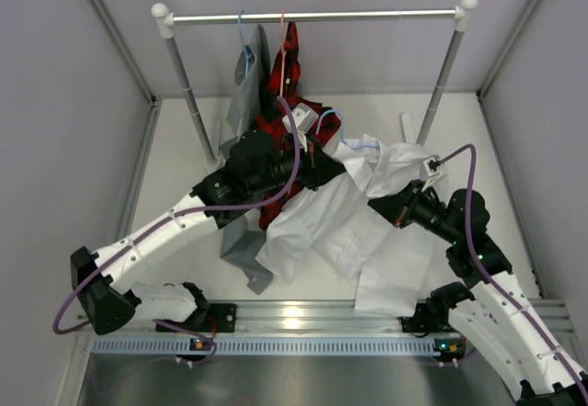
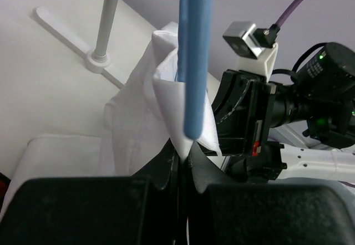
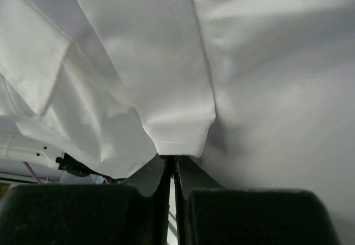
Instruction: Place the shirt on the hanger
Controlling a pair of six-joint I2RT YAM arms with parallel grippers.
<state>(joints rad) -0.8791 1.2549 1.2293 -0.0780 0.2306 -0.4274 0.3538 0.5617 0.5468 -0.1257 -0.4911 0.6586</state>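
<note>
The white shirt (image 1: 322, 218) lies spread and bunched in the middle of the table, lifted at its far edge. The light blue hanger (image 1: 358, 145) shows as a thin wire at that edge. My left gripper (image 1: 317, 165) is shut on a fold of the shirt (image 2: 166, 90); the hanger wire (image 2: 194, 56) runs down to the jaws in front of that fold, and I cannot tell whether it is pinched too. My right gripper (image 1: 393, 206) is shut on a stitched edge of the shirt (image 3: 177, 112), which fills the right wrist view.
A clothes rack (image 1: 312, 16) stands at the back with a grey shirt (image 1: 248, 80) on a blue hanger and a red-and-black plaid shirt (image 1: 289, 103) on a red one. Grey cloth (image 1: 241, 245) lies under my left arm. The rack's right post (image 2: 105, 23) stands near the grippers.
</note>
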